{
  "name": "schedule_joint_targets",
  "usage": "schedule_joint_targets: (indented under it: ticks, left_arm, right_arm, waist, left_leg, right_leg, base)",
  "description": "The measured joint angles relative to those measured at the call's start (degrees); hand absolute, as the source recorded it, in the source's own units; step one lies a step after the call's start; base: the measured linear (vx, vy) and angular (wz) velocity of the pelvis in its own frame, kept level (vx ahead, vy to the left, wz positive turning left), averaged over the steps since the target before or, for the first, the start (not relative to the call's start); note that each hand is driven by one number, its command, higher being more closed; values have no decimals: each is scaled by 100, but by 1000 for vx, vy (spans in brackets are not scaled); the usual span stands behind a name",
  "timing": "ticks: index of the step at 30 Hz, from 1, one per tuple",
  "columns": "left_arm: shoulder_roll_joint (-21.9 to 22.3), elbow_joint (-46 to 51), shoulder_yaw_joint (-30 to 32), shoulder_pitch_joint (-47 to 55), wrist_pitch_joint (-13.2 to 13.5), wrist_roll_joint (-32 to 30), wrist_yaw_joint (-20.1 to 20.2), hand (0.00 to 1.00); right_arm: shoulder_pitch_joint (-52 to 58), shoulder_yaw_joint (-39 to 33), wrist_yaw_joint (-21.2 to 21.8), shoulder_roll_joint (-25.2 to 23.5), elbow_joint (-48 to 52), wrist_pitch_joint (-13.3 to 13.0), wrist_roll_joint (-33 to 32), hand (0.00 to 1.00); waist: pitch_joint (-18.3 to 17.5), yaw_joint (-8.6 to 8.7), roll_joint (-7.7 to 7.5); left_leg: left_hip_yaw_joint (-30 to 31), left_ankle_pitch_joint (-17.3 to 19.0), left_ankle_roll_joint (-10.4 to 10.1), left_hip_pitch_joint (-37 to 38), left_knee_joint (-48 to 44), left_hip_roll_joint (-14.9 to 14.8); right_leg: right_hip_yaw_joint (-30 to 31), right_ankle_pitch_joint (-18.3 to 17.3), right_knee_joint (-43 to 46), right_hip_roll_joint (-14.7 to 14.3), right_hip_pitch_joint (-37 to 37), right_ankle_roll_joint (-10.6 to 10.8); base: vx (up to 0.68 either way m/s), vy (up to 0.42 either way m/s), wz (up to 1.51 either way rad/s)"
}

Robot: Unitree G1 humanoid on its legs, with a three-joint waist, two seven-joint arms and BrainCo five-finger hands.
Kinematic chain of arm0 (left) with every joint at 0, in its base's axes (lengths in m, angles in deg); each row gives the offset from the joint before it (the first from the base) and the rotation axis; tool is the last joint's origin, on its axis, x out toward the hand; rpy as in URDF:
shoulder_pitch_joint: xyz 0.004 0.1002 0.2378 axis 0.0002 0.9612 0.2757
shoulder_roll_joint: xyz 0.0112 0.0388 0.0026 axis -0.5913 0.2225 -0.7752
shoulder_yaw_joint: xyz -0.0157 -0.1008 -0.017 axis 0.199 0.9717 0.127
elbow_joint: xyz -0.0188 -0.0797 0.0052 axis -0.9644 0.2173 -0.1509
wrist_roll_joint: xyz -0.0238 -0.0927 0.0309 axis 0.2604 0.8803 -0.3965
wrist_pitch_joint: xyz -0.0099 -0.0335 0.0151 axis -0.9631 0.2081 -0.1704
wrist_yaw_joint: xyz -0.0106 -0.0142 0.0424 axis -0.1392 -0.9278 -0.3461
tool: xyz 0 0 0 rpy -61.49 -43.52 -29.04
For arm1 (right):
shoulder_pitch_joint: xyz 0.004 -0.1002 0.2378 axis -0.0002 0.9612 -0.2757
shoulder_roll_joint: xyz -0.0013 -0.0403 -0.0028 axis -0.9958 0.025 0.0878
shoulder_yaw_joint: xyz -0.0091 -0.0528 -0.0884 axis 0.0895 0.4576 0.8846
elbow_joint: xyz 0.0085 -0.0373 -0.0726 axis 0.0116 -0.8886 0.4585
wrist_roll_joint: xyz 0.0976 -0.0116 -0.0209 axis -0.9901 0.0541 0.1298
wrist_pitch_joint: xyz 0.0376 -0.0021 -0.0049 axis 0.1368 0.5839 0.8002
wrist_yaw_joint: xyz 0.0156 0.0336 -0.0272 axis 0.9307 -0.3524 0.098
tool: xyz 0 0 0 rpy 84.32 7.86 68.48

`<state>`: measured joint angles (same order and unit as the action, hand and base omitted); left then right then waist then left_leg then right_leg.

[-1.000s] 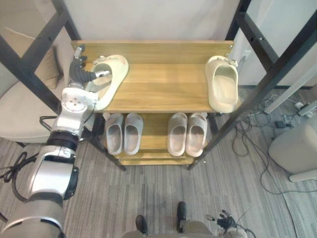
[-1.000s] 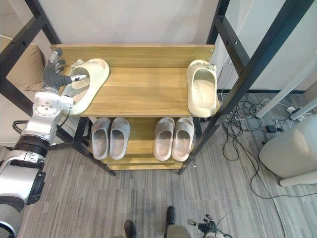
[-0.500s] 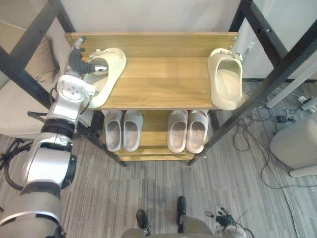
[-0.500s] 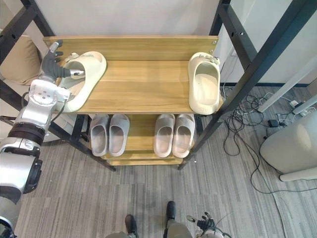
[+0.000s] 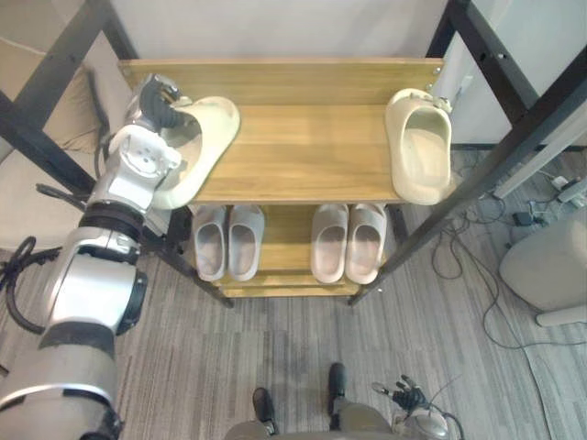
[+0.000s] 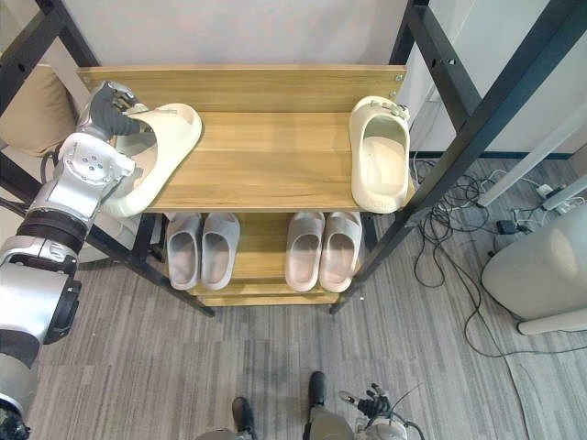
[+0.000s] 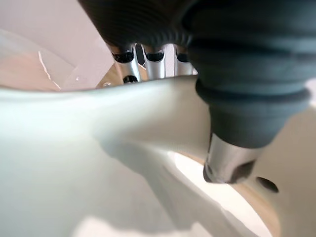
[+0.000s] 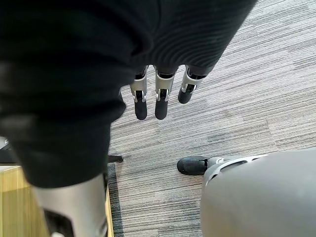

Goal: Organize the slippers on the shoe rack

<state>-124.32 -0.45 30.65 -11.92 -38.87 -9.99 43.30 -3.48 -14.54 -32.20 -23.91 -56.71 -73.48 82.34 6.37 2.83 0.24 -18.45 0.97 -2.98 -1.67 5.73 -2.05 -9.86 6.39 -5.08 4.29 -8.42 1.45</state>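
1. Cream slipper (image 5: 213, 130), smooth and moulded, is gripped at its strap by the curled left robot hand (image 5: 149, 103) at the top shelf's (image 5: 303, 137) left end.
2. Grey pairs (image 5: 244, 240) are lined up on the lower shelf (image 5: 287, 236).
3. A matching slipper (image 5: 418, 151) is laid at the right end.
4. The right robot hand (image 8: 160, 96) is hung loose-fingered above the floor (image 8: 237, 89).

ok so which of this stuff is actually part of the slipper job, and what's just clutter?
Job: left hand shut on left cream slipper; right cream slipper; left grey pair and right grey pair, lower shelf; shoe rack.

Not the job: beige chair; pale bin; floor cables. Right hand idle, open, low.
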Motion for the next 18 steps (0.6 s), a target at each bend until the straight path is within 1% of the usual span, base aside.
schedule_joint_targets:
  ticks: [3, 6, 7, 10, 11, 16, 18]
  left_arm:
    - [104, 5, 43, 1, -2, 12, -48, 100]
    - [373, 89, 176, 24, -30, 25, -126, 100]
    - [476, 276, 177, 89, -46, 25, -126, 100]
    - [697, 525, 172, 189, -49, 24, -137, 100]
    - [768, 569, 172, 220, -56, 24, -199, 100]
    - [985, 661, 176, 283, -87, 23, -365, 100]
    - [998, 661, 175, 298, -101, 22, -382, 100]
  right_arm:
    - [-58, 49, -23, 8, -56, 5, 0, 0]
    - [-206, 216, -57, 15, -194, 13, 1, 0]
    - [-260, 233, -65, 6, -231, 26, 1, 0]
    - [-354, 288, -98, 5, -241, 35, 1, 0]
    - [-386, 336, -112, 9, -242, 41, 1, 0]
    - [-477, 441, -134, 11, -235, 71, 1, 0]
    - [-475, 441, -154, 11, -235, 85, 1, 0]
  waist:
    - [0, 2, 0]
    - [-2, 6, -2]
    - [-2, 9, -2]
    - [-1, 60, -3]
    - [-1, 66, -2]
    - [-2, 72, -3]
    - [-2, 103, -3]
  left_leg:
    - [29, 0, 1, 16, 0, 22]
    - [67, -11, 17, 27, -1, 62]
    - [92, -17, 26, 25, -1, 78]
    - [172, -35, 54, 30, -1, 98]
    - [180, -35, 55, 62, -1, 102]
    - [194, -52, 79, 83, -5, 106]
    - [186, -55, 83, 87, -6, 106]
  right_leg:
    - [-28, 0, 0, 24, 29, 0]
    - [-55, 4, 0, 67, 55, 6]
    - [-70, 6, 0, 82, 63, 9]
    - [-139, 7, 0, 106, 109, 8]
    - [-149, 7, 0, 111, 141, 8]
    - [-167, 19, 0, 114, 167, -6]
    - [-161, 24, -1, 114, 166, -4]
  base:
    - [-12, -7, 5]
    - [-4, -1, 7]
    - [-5, -1, 11]
    - [-17, -5, 12]
    - [-26, -8, 6]
    - [-33, -12, 1]
    - [-36, -13, -2]
